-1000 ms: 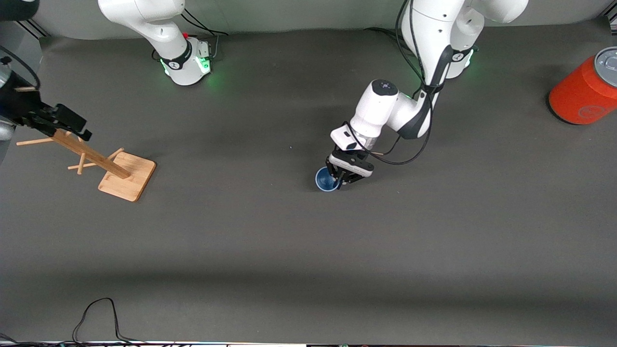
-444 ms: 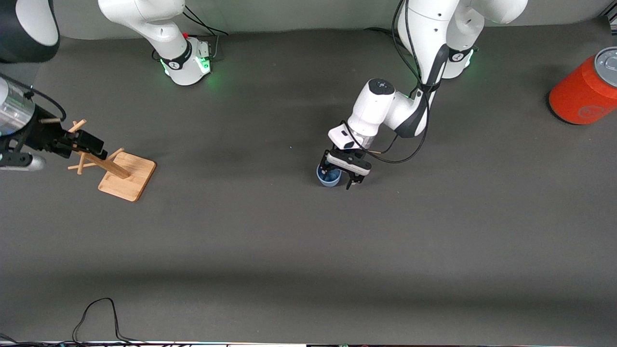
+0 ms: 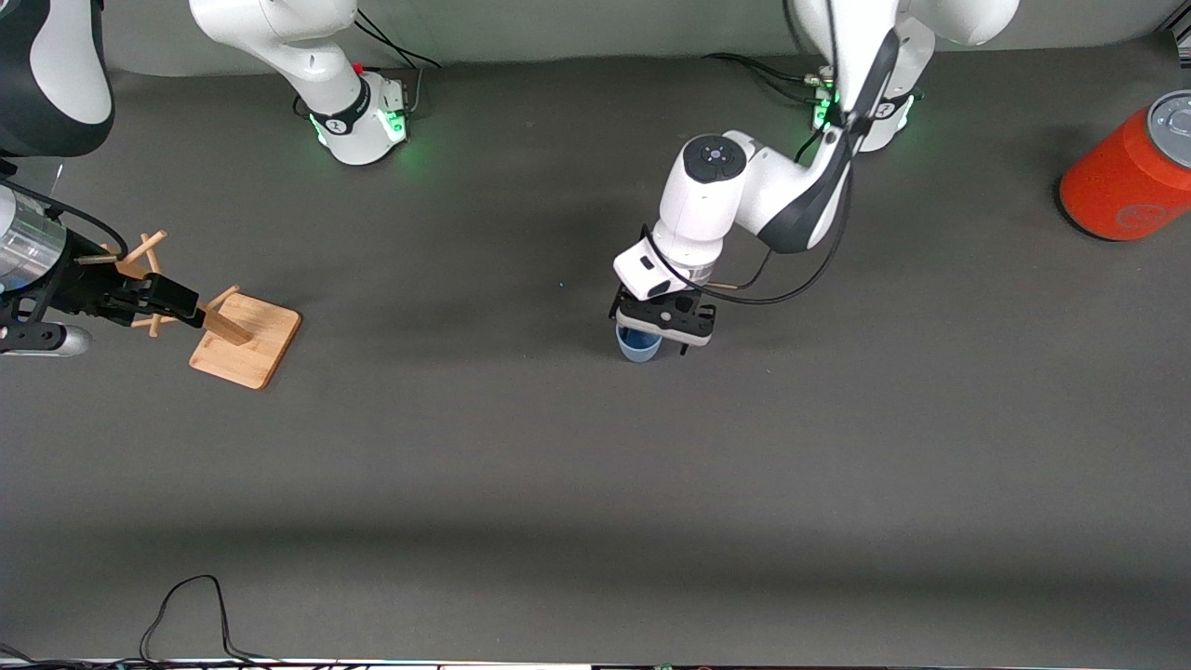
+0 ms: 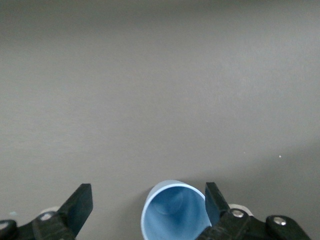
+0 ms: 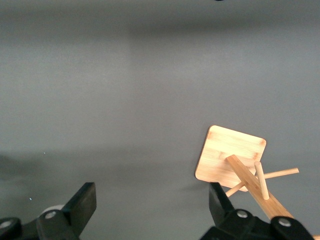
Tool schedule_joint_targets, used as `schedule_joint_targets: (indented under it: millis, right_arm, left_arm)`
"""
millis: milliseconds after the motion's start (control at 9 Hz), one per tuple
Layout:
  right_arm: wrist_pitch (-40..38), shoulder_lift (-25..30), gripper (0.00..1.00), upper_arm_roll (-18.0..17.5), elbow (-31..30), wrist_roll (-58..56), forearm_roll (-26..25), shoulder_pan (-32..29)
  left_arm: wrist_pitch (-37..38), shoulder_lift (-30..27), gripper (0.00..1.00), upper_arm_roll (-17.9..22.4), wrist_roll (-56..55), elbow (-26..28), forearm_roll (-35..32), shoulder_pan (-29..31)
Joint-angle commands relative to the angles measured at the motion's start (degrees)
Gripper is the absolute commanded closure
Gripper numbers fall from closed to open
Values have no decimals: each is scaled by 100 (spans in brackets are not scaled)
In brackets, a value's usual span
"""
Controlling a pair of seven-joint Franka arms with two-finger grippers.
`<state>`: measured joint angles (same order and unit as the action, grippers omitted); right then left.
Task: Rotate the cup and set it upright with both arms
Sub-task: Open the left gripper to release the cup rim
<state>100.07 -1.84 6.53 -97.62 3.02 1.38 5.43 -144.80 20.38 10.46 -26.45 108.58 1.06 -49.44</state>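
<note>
The pale-blue cup (image 3: 638, 350) stands mouth up on the dark table mat, in the middle of the table. My left gripper (image 3: 657, 337) hangs right over it and hides part of it in the front view. In the left wrist view the left gripper (image 4: 148, 206) is open. The cup (image 4: 172, 216) sits between the fingers, close to one finger (image 4: 212, 200) and apart from the other. My right gripper (image 3: 177, 305) is open and empty at the right arm's end of the table, over a wooden peg rack (image 3: 244, 341). It also shows in the right wrist view (image 5: 152, 206).
The wooden peg rack (image 5: 231, 152) stands upright, its post and pegs pointing toward the right gripper. A large orange-red can (image 3: 1128, 179) with a grey lid stands at the left arm's end of the table. A black cable (image 3: 186, 605) lies at the table edge nearest the camera.
The left gripper has let go of the cup's rim, opened and swung to hang straight over the cup. The right gripper has moved down over the wooden rack.
</note>
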Motion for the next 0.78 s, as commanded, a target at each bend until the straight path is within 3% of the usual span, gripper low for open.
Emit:
schedule_joint_targets:
  millis: [0, 222, 667]
  right_arm:
    - [-93, -44, 0, -3, 146, -126, 3, -16]
    - [-93, -18, 0, -55, 155, -82, -14, 2]
    - [-163, 26, 0, -64, 181, -92, -41, 11]
  left_arm:
    - [1560, 54, 0, -8, 602, -913, 44, 459]
    - [2742, -217, 0, -8, 896, -1365, 44, 1100]
    - [4255, -1210, 0, 0, 2160, -1322, 35, 2620]
